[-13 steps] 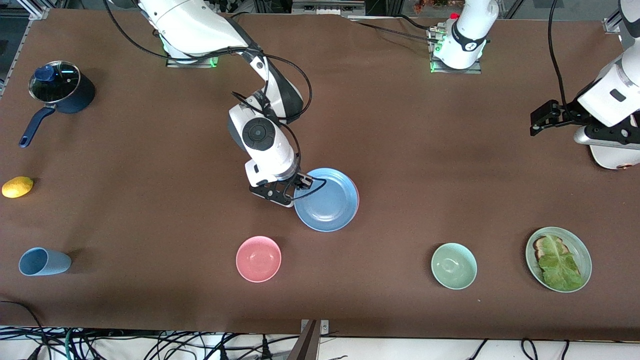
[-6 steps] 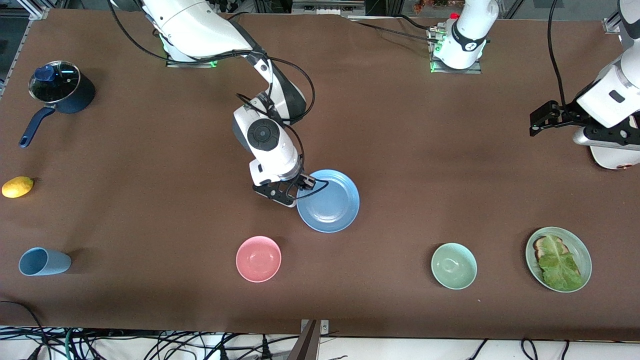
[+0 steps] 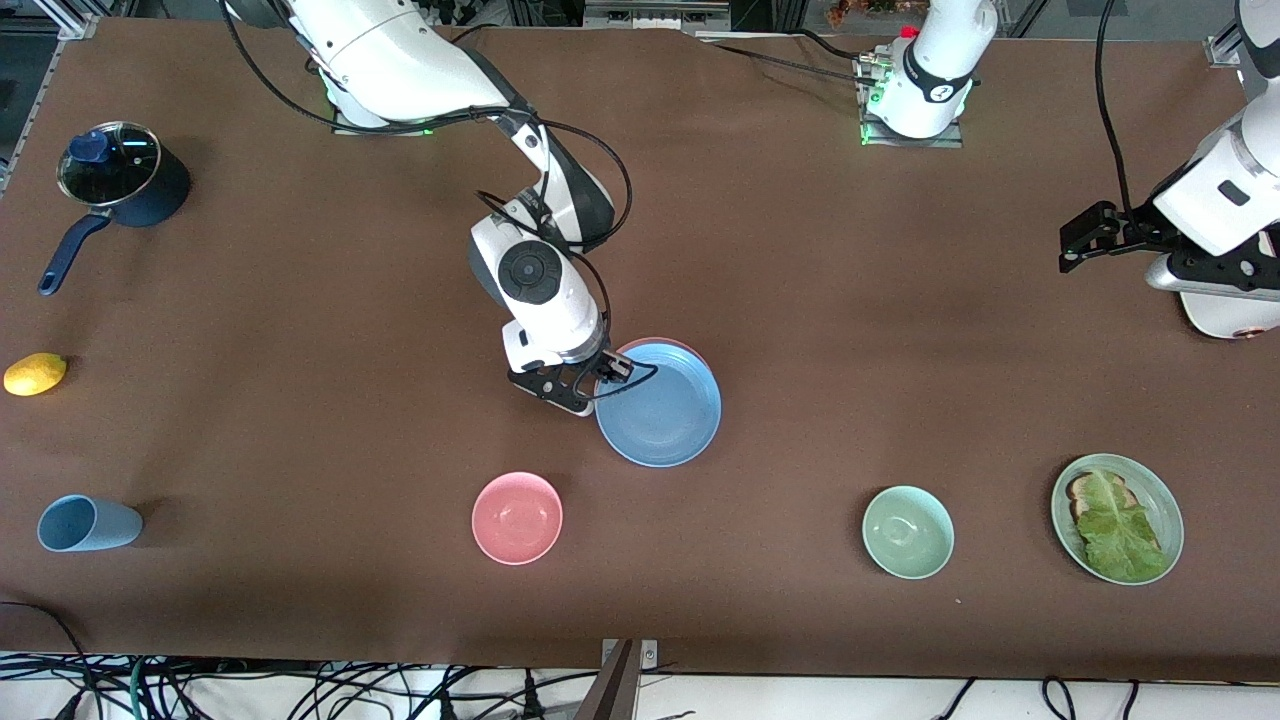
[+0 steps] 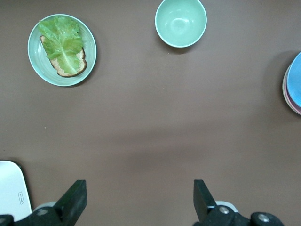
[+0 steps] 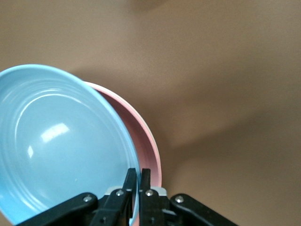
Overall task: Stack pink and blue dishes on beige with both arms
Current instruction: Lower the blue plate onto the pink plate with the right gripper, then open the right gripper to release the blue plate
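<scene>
My right gripper (image 3: 608, 372) (image 5: 139, 172) is shut on the rim of the pastel blue plate (image 3: 660, 405) (image 5: 61, 146), at the table's middle. The blue plate covers nearly all of the pink plate (image 3: 665, 345) (image 5: 146, 141), whose rim peeks out along the edge toward the robots' bases. In the left wrist view the stack (image 4: 294, 84) shows only at the picture's edge. The beige plate does not show in any view. My left gripper (image 3: 1080, 240) (image 4: 137, 197) waits open and empty above the left arm's end of the table.
A pink bowl (image 3: 517, 517), a green bowl (image 3: 907, 532) (image 4: 180, 22) and a green plate with lettuce on toast (image 3: 1117, 518) (image 4: 62, 49) stand nearer the front camera. A blue cup (image 3: 85, 523), a lemon (image 3: 35, 373) and a lidded pot (image 3: 120, 185) sit at the right arm's end.
The right gripper and blue plate shifted slightly toward the left arm's end and the camera. The pink rim, earlier showing at the plate's side, now shows along its edge toward the bases.
</scene>
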Robot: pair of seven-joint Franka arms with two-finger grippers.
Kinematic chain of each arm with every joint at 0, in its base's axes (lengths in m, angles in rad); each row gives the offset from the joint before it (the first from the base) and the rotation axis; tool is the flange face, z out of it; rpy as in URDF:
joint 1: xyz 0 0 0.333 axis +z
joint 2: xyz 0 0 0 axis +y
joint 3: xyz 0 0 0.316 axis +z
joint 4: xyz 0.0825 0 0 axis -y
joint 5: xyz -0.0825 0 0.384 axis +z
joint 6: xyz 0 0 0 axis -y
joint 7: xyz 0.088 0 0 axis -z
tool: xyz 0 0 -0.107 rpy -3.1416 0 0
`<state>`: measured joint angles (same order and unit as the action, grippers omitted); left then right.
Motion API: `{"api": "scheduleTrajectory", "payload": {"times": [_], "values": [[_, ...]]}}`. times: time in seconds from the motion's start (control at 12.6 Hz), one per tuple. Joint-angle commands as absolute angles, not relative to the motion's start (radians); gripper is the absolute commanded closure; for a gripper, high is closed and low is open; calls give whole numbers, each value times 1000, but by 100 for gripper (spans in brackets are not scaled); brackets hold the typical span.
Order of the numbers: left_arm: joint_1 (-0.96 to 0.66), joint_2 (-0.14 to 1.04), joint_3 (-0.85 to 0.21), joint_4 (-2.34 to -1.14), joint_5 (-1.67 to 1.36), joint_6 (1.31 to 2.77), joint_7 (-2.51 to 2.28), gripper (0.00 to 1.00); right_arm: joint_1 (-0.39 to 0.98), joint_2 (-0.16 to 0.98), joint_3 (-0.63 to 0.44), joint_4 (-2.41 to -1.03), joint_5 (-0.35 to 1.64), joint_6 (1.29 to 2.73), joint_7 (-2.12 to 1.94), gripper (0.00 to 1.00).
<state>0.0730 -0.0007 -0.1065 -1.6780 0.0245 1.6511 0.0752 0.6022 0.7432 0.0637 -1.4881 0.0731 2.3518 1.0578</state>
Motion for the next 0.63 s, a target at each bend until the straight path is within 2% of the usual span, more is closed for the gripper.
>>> {"api": "scheduleTrajectory", "payload": {"times": [0.0, 0.32, 0.4, 0.55], "values": [[67, 3, -104, -1672, 44, 1660, 94, 0, 609, 759, 61, -1457, 58, 2352, 1081, 44], [67, 3, -104, -1672, 44, 1658, 94, 0, 607, 752, 61, -1459, 55, 2347, 1077, 42], [67, 3, -104, -1672, 44, 1658, 94, 0, 607, 743, 61, -1462, 54, 2341, 1071, 38], [67, 3, -104, -1672, 44, 1658, 94, 0, 597, 706, 57, -1482, 54, 2324, 1055, 19]]}}
